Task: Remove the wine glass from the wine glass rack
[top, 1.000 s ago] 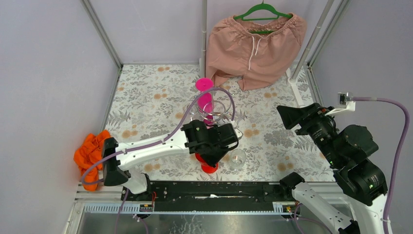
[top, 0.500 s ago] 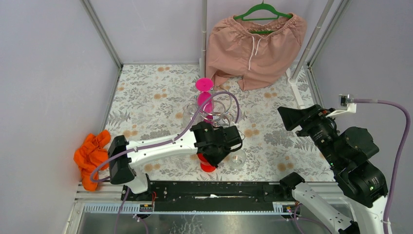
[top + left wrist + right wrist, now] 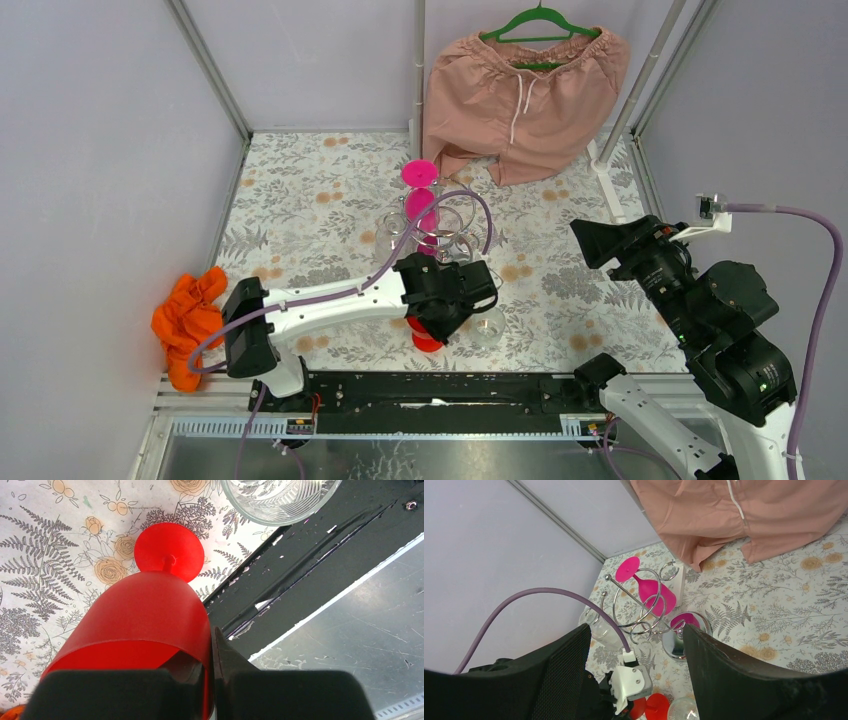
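Note:
The chrome wine glass rack (image 3: 437, 226) (image 3: 644, 611) stands mid-table on its round mirror base (image 3: 678, 641). A pink wine glass (image 3: 420, 204) (image 3: 652, 588) hangs tilted in its rings, and a clear glass (image 3: 597, 625) hangs on its left side. My left gripper (image 3: 437, 318) (image 3: 212, 680) is shut on the rim of a red wine glass (image 3: 145, 617) (image 3: 657, 708), one finger inside the bowl and one outside. That glass is off the rack, near the table's front edge, foot (image 3: 428, 343) downward. My right gripper (image 3: 592, 240) (image 3: 636, 630) hovers open to the right of the rack, holding nothing.
A clear glass (image 3: 488, 325) (image 3: 280, 497) stands on the table just right of the red one. The black rail (image 3: 440, 390) runs along the near edge. Pink shorts (image 3: 522, 90) hang on a green hanger at the back, and an orange cloth (image 3: 185, 320) lies at the left.
My left arm has lowered slightly, carrying the red wine glass with it. The right arm has barely moved.

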Tool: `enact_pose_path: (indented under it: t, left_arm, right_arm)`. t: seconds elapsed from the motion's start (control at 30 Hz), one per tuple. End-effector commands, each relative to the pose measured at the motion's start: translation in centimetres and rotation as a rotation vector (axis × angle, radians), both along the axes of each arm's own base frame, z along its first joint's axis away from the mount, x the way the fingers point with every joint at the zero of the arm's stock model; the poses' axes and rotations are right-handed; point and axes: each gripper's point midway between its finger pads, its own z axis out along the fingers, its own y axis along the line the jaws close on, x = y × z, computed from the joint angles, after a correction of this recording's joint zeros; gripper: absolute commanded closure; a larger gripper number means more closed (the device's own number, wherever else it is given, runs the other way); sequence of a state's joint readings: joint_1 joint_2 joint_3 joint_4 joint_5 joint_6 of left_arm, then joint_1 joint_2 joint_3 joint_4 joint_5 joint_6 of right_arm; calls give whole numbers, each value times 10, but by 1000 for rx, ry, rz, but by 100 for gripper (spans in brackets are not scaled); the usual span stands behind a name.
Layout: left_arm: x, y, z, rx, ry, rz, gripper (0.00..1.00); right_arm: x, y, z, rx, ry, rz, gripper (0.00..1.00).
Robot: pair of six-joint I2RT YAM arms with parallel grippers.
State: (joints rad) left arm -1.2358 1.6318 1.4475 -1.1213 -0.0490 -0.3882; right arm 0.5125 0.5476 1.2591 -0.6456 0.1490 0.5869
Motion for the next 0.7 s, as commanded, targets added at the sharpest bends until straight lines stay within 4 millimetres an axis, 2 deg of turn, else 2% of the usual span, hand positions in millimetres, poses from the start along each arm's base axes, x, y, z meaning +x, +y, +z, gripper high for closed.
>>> enact_pose_path:
  t: [0.0, 0.67]
  left_arm:
    - [6, -9, -3, -38, -20, 7, 100]
    - [5, -1, -16, -19, -20, 31, 100]
  right_arm:
    - [3, -1, 6, -2, -27, -8, 25]
    - [3, -2, 6, 1, -29, -13, 25]
